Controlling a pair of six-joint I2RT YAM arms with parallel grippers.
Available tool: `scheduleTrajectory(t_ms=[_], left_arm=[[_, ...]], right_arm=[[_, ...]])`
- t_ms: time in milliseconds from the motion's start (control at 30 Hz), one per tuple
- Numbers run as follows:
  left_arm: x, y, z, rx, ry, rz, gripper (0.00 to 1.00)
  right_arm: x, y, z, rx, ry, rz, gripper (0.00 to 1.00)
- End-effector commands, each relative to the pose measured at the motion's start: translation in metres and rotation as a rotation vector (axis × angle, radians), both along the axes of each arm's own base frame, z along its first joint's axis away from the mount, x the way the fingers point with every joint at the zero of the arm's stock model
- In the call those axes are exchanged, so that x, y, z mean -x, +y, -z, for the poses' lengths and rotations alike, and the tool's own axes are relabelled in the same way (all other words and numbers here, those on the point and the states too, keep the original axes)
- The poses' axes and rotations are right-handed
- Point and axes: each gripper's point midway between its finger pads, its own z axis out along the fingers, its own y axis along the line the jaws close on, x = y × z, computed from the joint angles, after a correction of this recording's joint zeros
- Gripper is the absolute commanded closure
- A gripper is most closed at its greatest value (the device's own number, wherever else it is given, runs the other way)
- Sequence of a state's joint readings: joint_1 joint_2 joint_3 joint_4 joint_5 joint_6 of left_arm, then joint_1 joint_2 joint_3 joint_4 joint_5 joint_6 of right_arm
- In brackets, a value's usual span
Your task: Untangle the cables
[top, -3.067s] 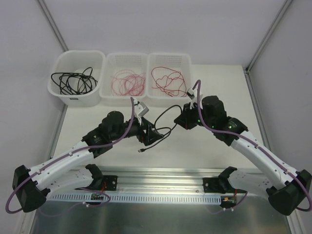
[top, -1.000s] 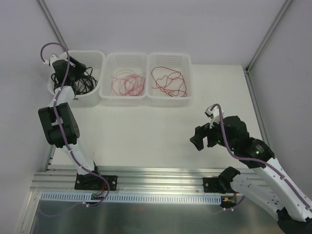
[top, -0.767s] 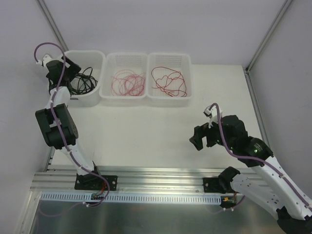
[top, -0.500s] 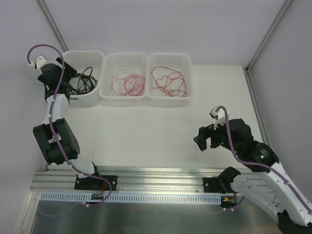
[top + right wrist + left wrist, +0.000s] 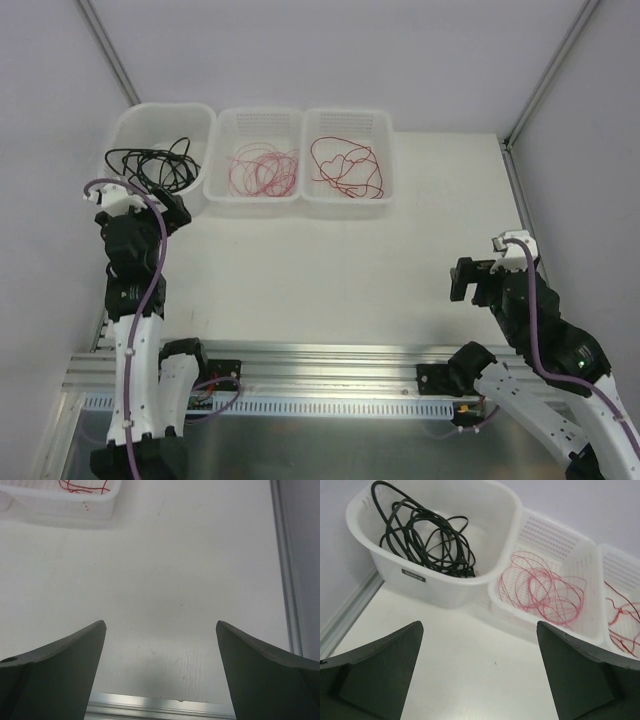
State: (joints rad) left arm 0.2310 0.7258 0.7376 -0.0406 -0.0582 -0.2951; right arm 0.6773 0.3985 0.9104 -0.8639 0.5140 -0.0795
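three white containers are sitting in a row along the far edge of the table (image 5: 300,280), from its far left corner toward the middle; the solid-walled tub (image 5: 445,587) at the left is holding the black cables (image 5: 427,540), which are lying in a loose overlapping coil, one loop reaching up to the tub's left rim; the perforated middle basket (image 5: 555,535), touching the tub, is holding the pinkish-red cables (image 5: 545,587) in loose rings on its floor; the right basket (image 5: 350,114), just beside the middle one, is holding the darker red cables (image 5: 347,165) in open, wandering loops; the left gripper (image 5: 477,630) is hovering over the table near its left edge, just short of the tub and facing it; its jaws are standing wide apart, gripping nothing, with bare table showing between them; the right gripper (image 5: 160,625) is hanging above the near right part of the table, well apart from the baskets, jaws likewise spread wide and gripping nothing; a metal rail (image 5: 285,565) is running along the table's right edge.
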Motion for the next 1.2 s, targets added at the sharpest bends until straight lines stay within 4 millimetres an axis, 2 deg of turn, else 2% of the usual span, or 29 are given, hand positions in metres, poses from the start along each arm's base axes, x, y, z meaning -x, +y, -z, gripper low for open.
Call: scheduleTrajectory(t_ms=[0,33,100,133,167,233,433,600,833,1167], left_arm=[[0.041,-0.028,0.015,-0.08,0.104,0.118,0.01],[0.054,-0.036,0.021,-0.077,0.144,0.144,0.01],[0.075,-0.045,-0.002,-0.115,0.085,0.179,0.01],[0.091,-0.05,-0.003,-0.131,0.092,0.201,0.01],[0.099,-0.053,-0.008,-0.141,0.081,0.21,0.01],[0.119,-0.058,-0.025,-0.169,0.031,0.227,0.01],[0.155,-0.07,-0.027,-0.161,-0.019,0.284,0.01],[0.161,-0.068,-0.008,-0.17,0.01,0.286,0.01],[0.17,-0.067,-0.011,-0.167,-0.018,0.285,0.01],[0.173,-0.067,-0.012,-0.156,-0.036,0.286,0.01]], right_arm=[[0.003,-0.037,-0.015,0.021,-0.081,0.169,0.03],[0.004,-0.039,-0.013,0.025,-0.084,0.178,0.03],[0.006,-0.043,-0.013,0.014,-0.104,0.186,0.03],[0.007,-0.043,-0.011,0.011,-0.107,0.184,0.03],[0.008,-0.045,-0.011,0.01,-0.113,0.185,0.03],[0.012,-0.047,-0.011,-0.018,-0.137,0.187,0.03],[0.024,-0.054,-0.015,-0.08,-0.201,0.174,0.03],[0.033,-0.063,-0.018,-0.123,-0.243,0.188,0.03],[0.043,-0.069,-0.022,-0.144,-0.251,0.182,0.03],[0.041,-0.066,-0.026,-0.135,-0.26,0.162,0.03]])
